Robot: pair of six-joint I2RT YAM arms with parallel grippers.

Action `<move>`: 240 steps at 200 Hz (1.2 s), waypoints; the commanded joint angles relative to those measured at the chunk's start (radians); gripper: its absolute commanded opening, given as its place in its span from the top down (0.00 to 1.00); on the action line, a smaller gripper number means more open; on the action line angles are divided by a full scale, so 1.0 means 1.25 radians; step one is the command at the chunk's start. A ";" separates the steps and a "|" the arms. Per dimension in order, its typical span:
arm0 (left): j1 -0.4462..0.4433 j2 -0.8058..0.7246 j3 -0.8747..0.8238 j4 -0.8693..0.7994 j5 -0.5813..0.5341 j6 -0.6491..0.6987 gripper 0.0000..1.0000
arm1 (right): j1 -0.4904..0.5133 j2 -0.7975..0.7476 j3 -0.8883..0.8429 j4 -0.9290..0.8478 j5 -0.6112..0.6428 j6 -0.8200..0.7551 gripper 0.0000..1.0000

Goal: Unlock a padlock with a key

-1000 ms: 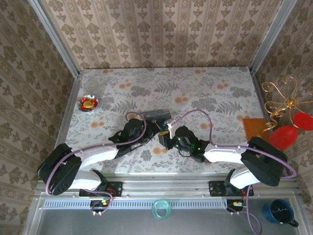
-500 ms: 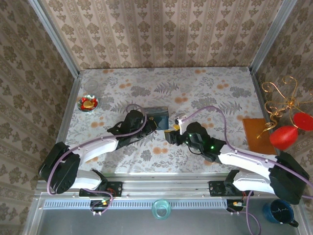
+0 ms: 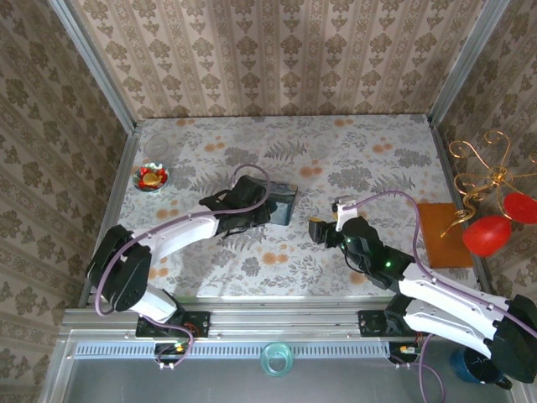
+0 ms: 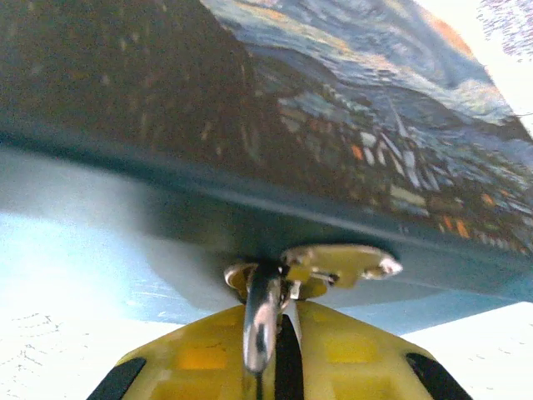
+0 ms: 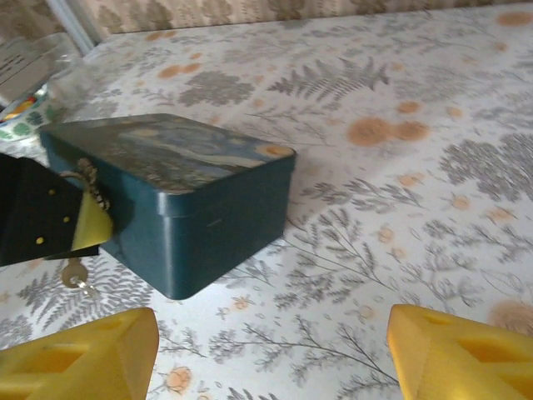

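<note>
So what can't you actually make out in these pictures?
Left wrist view: the padlock, mostly hidden by the left gripper.
Right wrist view: a blurred silvery sliver, perhaps the key, beside the blue tin.
Top view: padlock and key, too small to find.

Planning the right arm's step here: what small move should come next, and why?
Probably ease the open right gripper toward the small silvery key-like piece beside the blue painted tin box; the left gripper grips the silvery padlock shackle at its hasp.
</note>
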State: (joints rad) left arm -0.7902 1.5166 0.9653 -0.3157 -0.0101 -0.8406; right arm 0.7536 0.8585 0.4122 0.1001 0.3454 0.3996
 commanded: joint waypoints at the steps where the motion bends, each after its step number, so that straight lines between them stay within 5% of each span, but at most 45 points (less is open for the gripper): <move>1: -0.019 0.032 0.035 -0.034 -0.093 0.023 1.00 | -0.017 -0.023 -0.017 -0.020 0.025 0.054 0.26; 37: -0.049 0.078 0.040 -0.044 -0.169 -0.006 1.00 | -0.018 -0.019 -0.013 -0.024 -0.013 0.075 0.27; 127: -0.083 0.175 0.047 0.048 -0.043 -0.035 0.80 | -0.018 0.047 0.030 -0.020 -0.043 0.094 0.28; 191: -0.074 -0.003 -0.036 0.081 -0.075 0.012 0.48 | -0.018 0.102 0.048 0.004 -0.124 0.126 0.29; 240: 0.040 -0.128 -0.096 0.069 -0.033 0.112 0.37 | -0.015 0.226 0.082 0.074 -0.254 0.191 0.33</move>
State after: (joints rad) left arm -0.8104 1.3880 0.8692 -0.2077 -0.0734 -0.7895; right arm 0.7338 1.0779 0.4660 0.1246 0.1341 0.5793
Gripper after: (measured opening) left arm 0.614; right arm 0.681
